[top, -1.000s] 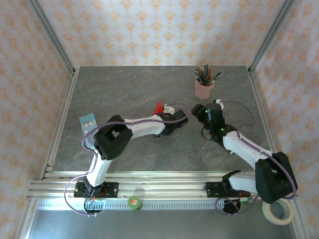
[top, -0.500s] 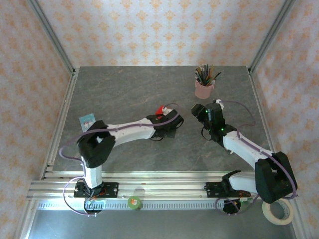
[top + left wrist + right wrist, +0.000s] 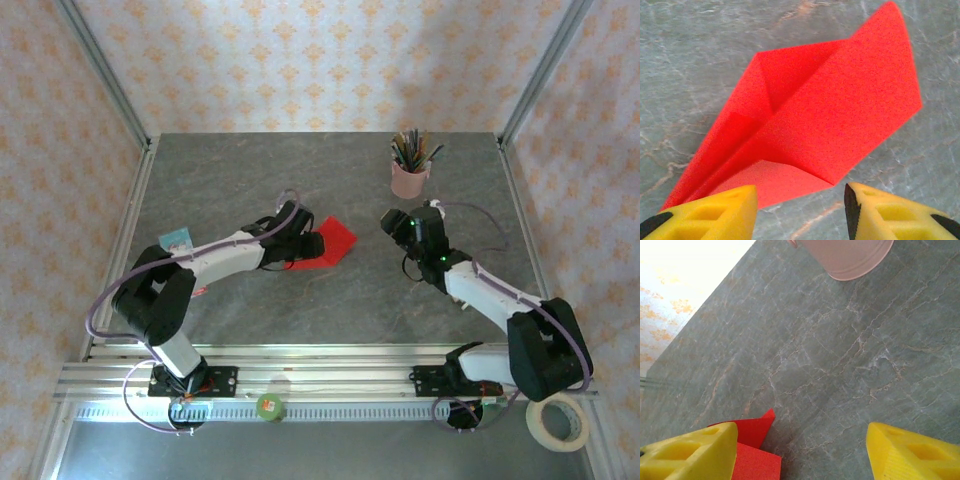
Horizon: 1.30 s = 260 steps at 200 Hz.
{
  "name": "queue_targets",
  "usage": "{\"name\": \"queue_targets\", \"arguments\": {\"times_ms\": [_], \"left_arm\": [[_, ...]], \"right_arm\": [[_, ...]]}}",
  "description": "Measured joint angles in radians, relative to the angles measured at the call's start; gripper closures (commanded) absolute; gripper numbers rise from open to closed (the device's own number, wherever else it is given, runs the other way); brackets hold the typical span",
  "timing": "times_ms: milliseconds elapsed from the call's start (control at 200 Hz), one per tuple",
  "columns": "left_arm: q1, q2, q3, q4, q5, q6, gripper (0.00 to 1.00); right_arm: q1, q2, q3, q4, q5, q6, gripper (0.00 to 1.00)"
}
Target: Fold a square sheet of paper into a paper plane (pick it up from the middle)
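The red paper (image 3: 328,243) lies on the grey table, folded into a pointed shape with a centre crease and flaps; its wide end points toward the right arm. In the left wrist view the paper (image 3: 830,115) spreads just ahead of my left gripper (image 3: 800,200), which is open, its left yellow finger (image 3: 715,210) overlapping the paper's near edge. From the top, my left gripper (image 3: 303,243) sits at the paper's left side. My right gripper (image 3: 392,222) hovers open to the right of the paper, apart from it. The right wrist view has a red corner (image 3: 752,432) beside its left finger.
A pink pencil cup (image 3: 410,176) stands at the back right, its base (image 3: 850,255) ahead of the right gripper (image 3: 800,445). A small teal card (image 3: 176,241) lies at the left. A green roll (image 3: 270,406) and a white tape roll (image 3: 557,421) sit by the front rail.
The left arm has swung back to the left and uncovered more of the red paper, which was partly hidden under its gripper and now lies spread on the table. The right arm barely moved.
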Motion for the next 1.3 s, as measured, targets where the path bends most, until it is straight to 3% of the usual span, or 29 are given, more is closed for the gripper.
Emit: {"name": "queue_targets", "arguments": {"times_ms": [541,816,1131,1256,1301], "left_arm": [[0.041,0.109,0.018,0.043,0.019,-0.004,0.56],[0.118,0.142,0.012,0.089,0.109,-0.062,0.63],[0.164,0.152,-0.032,0.168,0.227,-0.14,0.66],[0.165,0.152,-0.032,0.178,0.232,-0.159,0.7],[0.166,0.152,-0.032,0.177,0.232,-0.16,0.72]], "right_arm": [[0.0,0.045,0.0,0.035,-0.124,0.025,0.35],[0.006,0.177,0.0,0.076,-0.289,0.072,0.43],[0.094,0.238,0.014,0.099,-0.328,0.1,0.44],[0.141,0.297,0.05,0.121,-0.336,0.112,0.51],[0.163,0.321,0.068,0.128,-0.34,0.12,0.58]]}}
